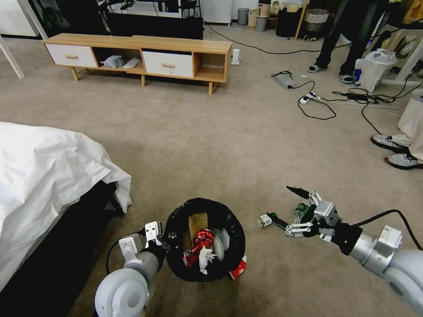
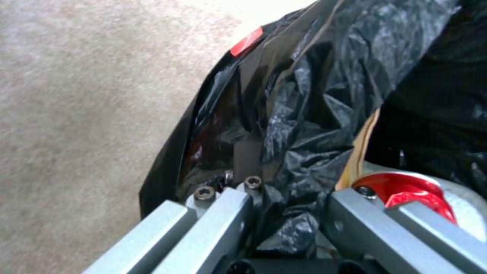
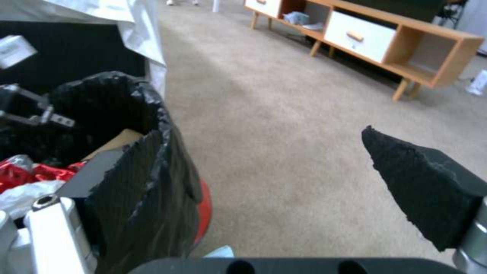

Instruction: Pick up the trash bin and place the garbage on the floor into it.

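Observation:
The trash bin [image 1: 229,224] is lined with a crinkled black bag and sits low in front of me on the floor [image 1: 211,145]. It holds a brown paper bag [image 1: 197,223], a crushed red can [image 1: 204,239] and white tissue [image 1: 207,257]. My left gripper [image 1: 165,240] is shut on the bin's near-left rim, its fingers [image 2: 223,213] straddling the bag [image 2: 314,114]. My right gripper [image 1: 284,204] is open just right of the bin, well above the carpet. Two green-capped bottles lie there: one [image 1: 263,220] by the lower finger, one [image 1: 301,211] under the gripper. In the right wrist view the open gripper [image 3: 274,190] faces the open carpet.
A bed with a white sheet [image 1: 44,176] stands close on the left. A low wooden cabinet [image 1: 141,57] is at the back. Black cables and a power strip [image 1: 308,97] lie at the back right. People's feet [image 1: 392,149] stand at the right edge.

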